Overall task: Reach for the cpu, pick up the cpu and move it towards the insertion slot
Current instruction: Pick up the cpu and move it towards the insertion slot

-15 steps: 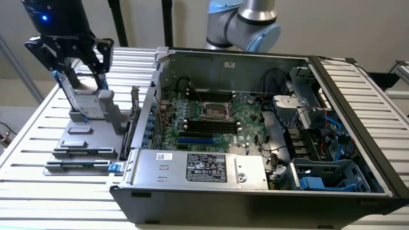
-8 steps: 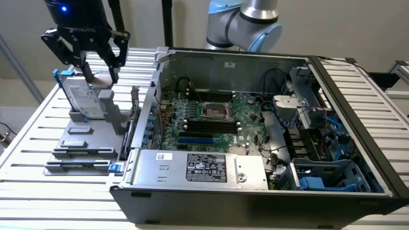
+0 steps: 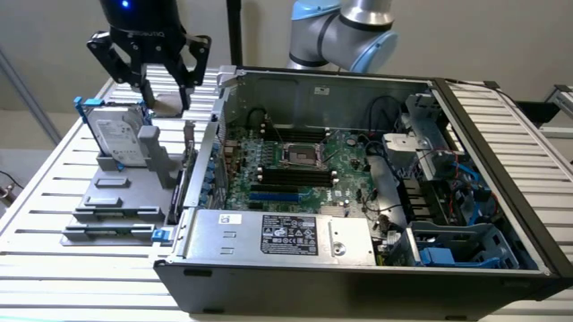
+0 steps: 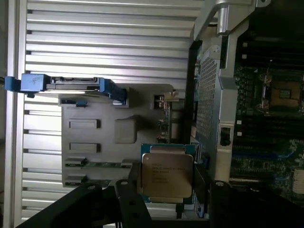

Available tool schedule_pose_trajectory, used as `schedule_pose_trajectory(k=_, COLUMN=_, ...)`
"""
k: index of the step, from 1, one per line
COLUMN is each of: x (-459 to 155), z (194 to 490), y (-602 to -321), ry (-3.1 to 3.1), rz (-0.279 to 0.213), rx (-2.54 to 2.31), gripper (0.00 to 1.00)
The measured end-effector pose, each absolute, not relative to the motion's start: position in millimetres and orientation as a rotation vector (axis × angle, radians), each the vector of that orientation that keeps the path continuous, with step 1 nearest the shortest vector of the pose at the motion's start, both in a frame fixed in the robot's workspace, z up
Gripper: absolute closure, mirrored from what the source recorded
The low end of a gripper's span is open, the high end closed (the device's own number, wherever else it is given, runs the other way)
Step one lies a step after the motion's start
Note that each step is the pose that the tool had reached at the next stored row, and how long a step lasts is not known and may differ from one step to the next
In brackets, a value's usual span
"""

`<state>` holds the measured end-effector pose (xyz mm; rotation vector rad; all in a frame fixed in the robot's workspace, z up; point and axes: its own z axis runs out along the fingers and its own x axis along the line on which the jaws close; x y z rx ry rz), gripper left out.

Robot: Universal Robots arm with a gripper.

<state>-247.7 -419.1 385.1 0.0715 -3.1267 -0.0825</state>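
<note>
Evidently we are at the carrying step: our gripper [image 3: 165,94] fingers are clamped on the cpu [image 4: 166,173], held above the grey fixture tray [image 3: 112,194] beside the hard drive [image 3: 117,134], and reaching the insertion slot [image 3: 302,156] calls, we judge, for clearing the case wall [image 3: 215,114].

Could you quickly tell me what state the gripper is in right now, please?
Gripper: fingers closed on the cpu, holding it.
</note>
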Motion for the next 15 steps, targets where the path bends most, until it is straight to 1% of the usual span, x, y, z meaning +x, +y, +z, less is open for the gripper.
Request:
schedule_pose_trajectory(k=8, x=-211.2, z=388.6, y=-419.0, ry=-3.126, rz=-0.138, rx=0.072, gripper=0.46)
schedule_pose_trajectory(k=15, x=-179.5, z=388.6, y=-418.4, ry=-3.125, rz=-0.148, rx=0.072, gripper=0.46)
